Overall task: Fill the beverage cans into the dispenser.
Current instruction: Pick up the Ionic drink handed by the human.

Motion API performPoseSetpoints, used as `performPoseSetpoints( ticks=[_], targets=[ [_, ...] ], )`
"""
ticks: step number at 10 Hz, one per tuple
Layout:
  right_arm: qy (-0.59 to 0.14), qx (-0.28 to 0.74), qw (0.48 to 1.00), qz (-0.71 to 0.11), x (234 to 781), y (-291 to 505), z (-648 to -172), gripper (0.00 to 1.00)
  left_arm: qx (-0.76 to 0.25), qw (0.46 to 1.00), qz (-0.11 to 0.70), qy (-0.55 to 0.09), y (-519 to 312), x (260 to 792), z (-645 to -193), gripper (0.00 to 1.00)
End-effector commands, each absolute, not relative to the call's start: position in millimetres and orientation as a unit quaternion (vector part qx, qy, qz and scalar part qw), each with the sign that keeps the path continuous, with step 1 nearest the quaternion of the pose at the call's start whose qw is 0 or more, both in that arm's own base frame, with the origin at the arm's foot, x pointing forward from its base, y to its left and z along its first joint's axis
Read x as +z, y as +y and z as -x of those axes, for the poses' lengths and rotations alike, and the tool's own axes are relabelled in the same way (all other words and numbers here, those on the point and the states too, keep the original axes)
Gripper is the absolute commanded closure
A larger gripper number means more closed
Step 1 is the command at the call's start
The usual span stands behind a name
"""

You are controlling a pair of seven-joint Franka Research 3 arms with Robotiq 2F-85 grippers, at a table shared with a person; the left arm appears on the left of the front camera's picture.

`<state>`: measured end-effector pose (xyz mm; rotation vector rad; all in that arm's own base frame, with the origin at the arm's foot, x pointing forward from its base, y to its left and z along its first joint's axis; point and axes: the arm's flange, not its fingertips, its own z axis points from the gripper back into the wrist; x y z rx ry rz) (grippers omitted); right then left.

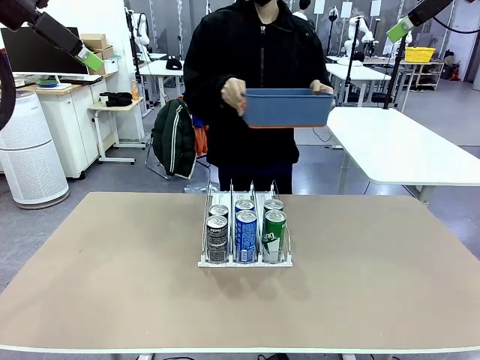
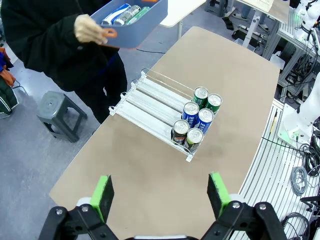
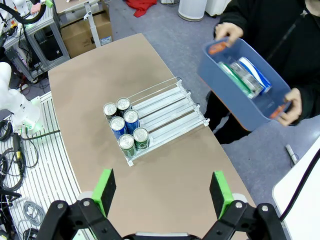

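The dispenser (image 1: 245, 262) stands mid-table, with several beverage cans in its front end: a black-grey one (image 1: 217, 238), a blue one (image 1: 246, 236) and a green one (image 1: 274, 235), each with another behind it. The person at the far side holds a blue tub (image 1: 288, 107) above the table's far edge. In the left wrist view the tub (image 2: 145, 27) shows more cans (image 2: 125, 13) lying in it. My left gripper (image 1: 88, 60) hangs high at the upper left, open and empty (image 2: 160, 192). Up at the right, my right gripper (image 1: 399, 30) is open and empty too (image 3: 162, 187). Both are far above the dispenser (image 2: 150, 107) (image 3: 170, 112).
The brown table (image 1: 112, 277) has bare room in front of the rack and on both sides of it. A white table (image 1: 405, 146) stands behind at the right, a white air purifier (image 1: 30, 150) at the left, and a grey stool (image 2: 55, 107) beside the person.
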<state>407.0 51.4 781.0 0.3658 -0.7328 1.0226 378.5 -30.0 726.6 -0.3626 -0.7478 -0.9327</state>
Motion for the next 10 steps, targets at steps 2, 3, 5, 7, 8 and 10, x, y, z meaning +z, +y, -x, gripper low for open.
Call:
performPoseSetpoints(
  ticks=[2, 3, 5, 7, 8, 10],
  targets=[
    [-0.341, 0.476, 0.791, -0.175, 780.8, 52.4, -407.6, 0.0, -0.438, 0.811, 0.17, -0.349, -30.8, 726.4, -378.0, 0.0],
    [-0.341, 0.476, 0.791, -0.175, 780.8, 52.4, -407.6, 0.0, -0.438, 0.811, 0.17, -0.349, -30.8, 726.4, -378.0, 0.0],
    [-0.341, 0.476, 0.791, -0.175, 780.8, 52.4, -407.6, 0.0, -0.438, 0.811, 0.17, -0.349, -30.8, 726.4, -378.0, 0.0],
    [-0.341, 0.476, 0.791, -0.175, 780.8, 52.4, -407.6, 0.0, -0.438, 0.811, 0.17, -0.349, -30.8, 726.4, -378.0, 0.0],
    [-0.341, 0.476, 0.791, -0.175, 780.8, 52.4, -407.6, 0.0, -0.438, 0.811, 0.17, -0.349, -30.8, 726.4, -378.0, 0.0],
    [-0.341, 0.476, 0.791, -0.175, 780.8, 52.4, -407.6, 0.0, -0.438, 0.811, 0.17, -0.349, -30.8, 726.4, -378.0, 0.0]
  ],
)
